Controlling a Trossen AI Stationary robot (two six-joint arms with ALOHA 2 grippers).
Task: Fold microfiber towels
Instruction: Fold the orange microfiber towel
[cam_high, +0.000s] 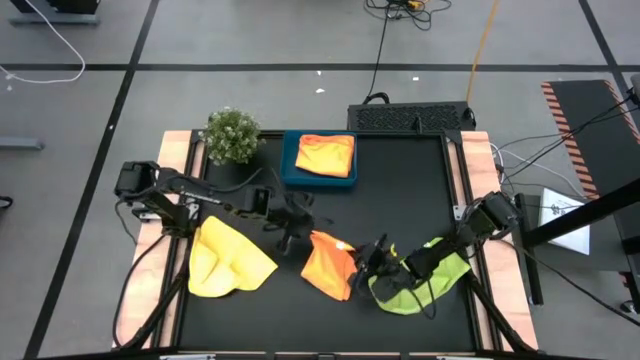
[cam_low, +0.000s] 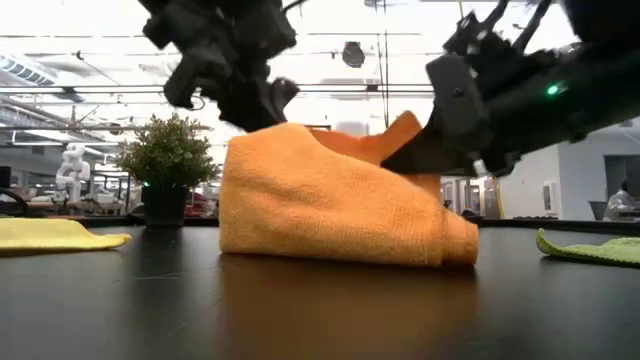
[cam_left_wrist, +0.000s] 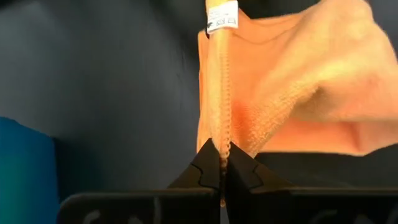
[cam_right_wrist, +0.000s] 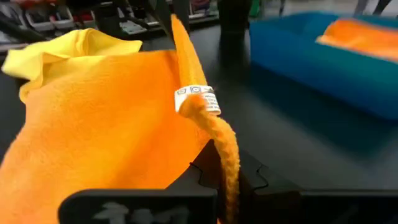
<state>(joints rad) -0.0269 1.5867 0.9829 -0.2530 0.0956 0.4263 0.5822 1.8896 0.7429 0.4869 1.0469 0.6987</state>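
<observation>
Orange microfiber towel (cam_high: 328, 264) lies half-folded at the tabletop's (cam_high: 400, 200) front centre, strung between both hands: left hand (cam_left_wrist: 222, 169) pinches its hem from the left, right hand (cam_right_wrist: 228, 180) pinches the tagged edge from the right, each equally near.

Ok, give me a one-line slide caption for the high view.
Both end effectors, left and right, pinch the orange towel mid-table, between the yellow towel and lime green towel.

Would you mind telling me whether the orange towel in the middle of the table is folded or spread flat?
Folded over, not flat: the orange towel is doubled into a raised mound, with the left end effector and right end effector each pinching an edge.
</observation>
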